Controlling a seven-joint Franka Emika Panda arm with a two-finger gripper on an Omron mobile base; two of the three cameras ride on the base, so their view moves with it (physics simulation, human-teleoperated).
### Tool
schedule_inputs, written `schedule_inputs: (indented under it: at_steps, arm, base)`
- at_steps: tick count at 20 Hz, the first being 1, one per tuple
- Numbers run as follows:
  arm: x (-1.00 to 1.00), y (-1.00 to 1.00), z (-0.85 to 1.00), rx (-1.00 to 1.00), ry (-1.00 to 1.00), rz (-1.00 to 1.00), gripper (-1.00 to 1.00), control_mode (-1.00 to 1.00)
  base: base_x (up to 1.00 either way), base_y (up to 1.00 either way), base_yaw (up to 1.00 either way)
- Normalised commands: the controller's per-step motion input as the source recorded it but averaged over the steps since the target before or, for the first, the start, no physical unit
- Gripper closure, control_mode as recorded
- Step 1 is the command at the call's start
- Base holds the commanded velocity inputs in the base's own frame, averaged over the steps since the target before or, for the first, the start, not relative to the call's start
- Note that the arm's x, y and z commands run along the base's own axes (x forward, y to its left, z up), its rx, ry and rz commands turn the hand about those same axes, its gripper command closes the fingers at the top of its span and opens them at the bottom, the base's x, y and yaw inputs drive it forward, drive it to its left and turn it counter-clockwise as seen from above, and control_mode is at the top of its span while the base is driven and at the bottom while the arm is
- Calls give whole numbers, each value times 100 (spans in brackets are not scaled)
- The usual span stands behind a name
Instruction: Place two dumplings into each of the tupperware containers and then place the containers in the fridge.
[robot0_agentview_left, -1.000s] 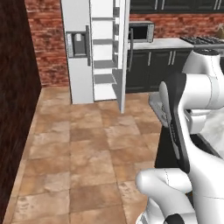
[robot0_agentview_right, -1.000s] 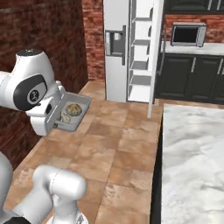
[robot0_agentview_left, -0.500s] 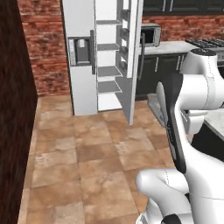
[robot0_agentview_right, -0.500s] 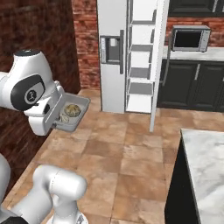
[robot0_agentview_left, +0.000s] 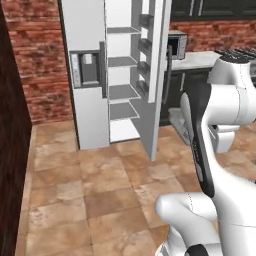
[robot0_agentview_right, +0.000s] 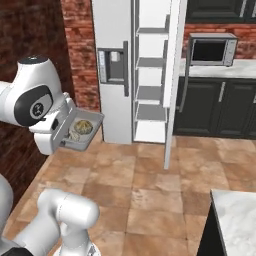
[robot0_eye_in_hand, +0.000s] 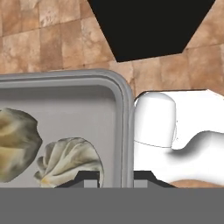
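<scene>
Tupperware container (robot0_agentview_right: 80, 131) is seen carried in the air at about 9 o'clock in the right base view, beside the arm's white upper joint and above the brown tiled floor (robot0_agentview_right: 145, 185). Two dumplings (robot0_agentview_right: 81, 127) are seen lying inside it, close together. In the hand view the container's grey rounded rim (robot0_eye_in_hand: 126, 127) is crossed by the gripper (robot0_eye_in_hand: 114, 177), whose two dark tips are set one on each side of the wall at 6 o'clock, nearly closed and pinching it. One dumpling (robot0_eye_in_hand: 70, 162) is seen just inside the rim, close to a darker second one (robot0_eye_in_hand: 15, 142) at 8 o'clock.

The fridge (robot0_agentview_right: 135, 70) is seen ahead at 12 o'clock, its right door (robot0_agentview_right: 172, 80) swung open and edge-on, with grey inner shelves (robot0_agentview_right: 150, 92) exposed and bare. The closed left door carries a dispenser panel (robot0_agentview_right: 112, 65) and a dark vertical handle (robot0_agentview_right: 126, 67). In the left base view the open door (robot0_agentview_left: 157, 75) is placed between the shelves (robot0_agentview_left: 122, 90) and the arm. A microwave (robot0_agentview_right: 210, 50) is set on a pale worktop (robot0_agentview_right: 220, 70) at 2 o'clock over dark cabinets, and a marble worktop corner (robot0_agentview_right: 235, 220) is seen at 5 o'clock. A red brick wall (robot0_agentview_left: 42, 65) is seen left of the fridge.
</scene>
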Motion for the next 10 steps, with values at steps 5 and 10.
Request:
schedule_inputs:
  at_steps: [5,10]
  arm:
    - [0,0,0,0,0,0,100,100]
    - [0,0,0,0,0,0,100,100]
  base:
    - [100,11,-7]
    - [100,0,-8]
